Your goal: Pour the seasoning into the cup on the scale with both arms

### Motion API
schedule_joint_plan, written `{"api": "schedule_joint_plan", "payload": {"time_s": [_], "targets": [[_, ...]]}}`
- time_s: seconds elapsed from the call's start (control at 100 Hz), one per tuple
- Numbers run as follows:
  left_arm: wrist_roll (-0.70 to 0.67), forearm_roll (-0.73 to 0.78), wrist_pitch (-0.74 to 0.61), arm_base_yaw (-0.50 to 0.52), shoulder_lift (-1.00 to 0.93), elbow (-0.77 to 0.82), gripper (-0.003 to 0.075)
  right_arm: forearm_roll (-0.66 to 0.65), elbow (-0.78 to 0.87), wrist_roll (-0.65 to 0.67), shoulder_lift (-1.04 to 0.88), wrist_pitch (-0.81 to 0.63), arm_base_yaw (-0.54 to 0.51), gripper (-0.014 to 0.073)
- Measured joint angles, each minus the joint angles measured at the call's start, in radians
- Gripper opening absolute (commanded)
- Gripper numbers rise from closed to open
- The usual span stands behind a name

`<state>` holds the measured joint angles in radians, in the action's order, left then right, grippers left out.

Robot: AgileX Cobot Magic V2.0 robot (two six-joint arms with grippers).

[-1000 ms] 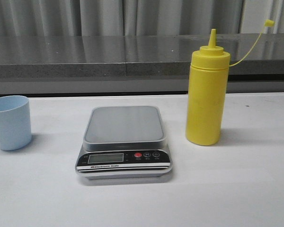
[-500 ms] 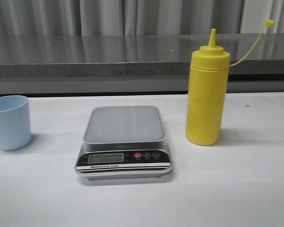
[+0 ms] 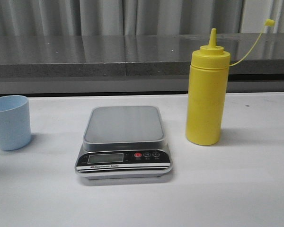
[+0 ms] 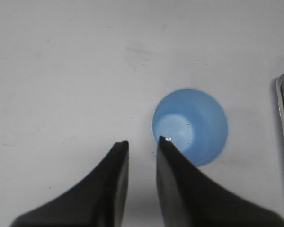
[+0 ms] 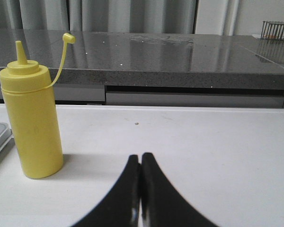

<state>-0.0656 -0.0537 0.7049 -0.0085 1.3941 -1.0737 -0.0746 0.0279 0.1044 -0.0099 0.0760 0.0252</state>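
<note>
Three task items stood on the white table (image 3: 246, 189), none yet handled; the scale (image 3: 124, 142) served as the reference point. The cup (image 3: 9, 122) stood upright well off to the scale's left, not on the platform; the seasoning (image 3: 207, 92) stood upright just beside the scale's right edge, its tethered cap hanging clear of the nozzle.

The left gripper (image 4: 141, 143) hung above the cup, fingers slightly apart and holding nothing; one fingertip overlapped the cup's near rim in the left wrist view. The right gripper (image 5: 140, 158) sat high over the table, on the far side of the seasoning from the scale, fingers pressed together and empty.

The step in hand appeared to be taking the cup; to do it well the left fingers would need to part wider, straddle the wall or rim, and close squarely so the light tumbler did not tip; the lift should clear the scale's raised platform edge.

Open table lay between cup and scale; the seasoning stood close enough to the scale to be knocked.
</note>
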Motion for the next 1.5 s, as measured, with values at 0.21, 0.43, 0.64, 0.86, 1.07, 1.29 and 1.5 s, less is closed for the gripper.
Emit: {"api": "schedule_joint_plan", "payload": {"time_s": [0.21,0.43,0.64,0.86,1.07,1.29,1.5], "targets": [[0.0,-0.014,0.002,0.0,0.067,-0.006,0.0516,0.0,0.0,0.0,0.0,0.0,0.0,-0.0067],[0.0,-0.03,-0.025,-0.002,0.126,-0.011,0.0516,0.0,0.0,0.0,0.0,0.0,0.0,-0.0067],[0.0,-0.034,-0.08,-0.035,0.204,-0.012,0.0516,0.0,0.0,0.0,0.0,0.0,0.0,-0.0067],[0.0,-0.04,-0.116,-0.047,0.3,-0.012,0.0516,0.0,0.0,0.0,0.0,0.0,0.0,-0.0067],[0.0,-0.04,-0.136,-0.047,0.351,-0.016,0.0491,0.0,0.0,0.0,0.0,0.0,0.0,-0.0067],[0.0,-0.041,-0.167,-0.047,0.355,-0.016,0.0176,0.0,0.0,0.0,0.0,0.0,0.0,-0.0067],[0.0,-0.042,-0.174,-0.047,0.355,-0.016,-0.002,0.0,0.0,0.0,0.0,0.0,0.0,-0.0067]]}}
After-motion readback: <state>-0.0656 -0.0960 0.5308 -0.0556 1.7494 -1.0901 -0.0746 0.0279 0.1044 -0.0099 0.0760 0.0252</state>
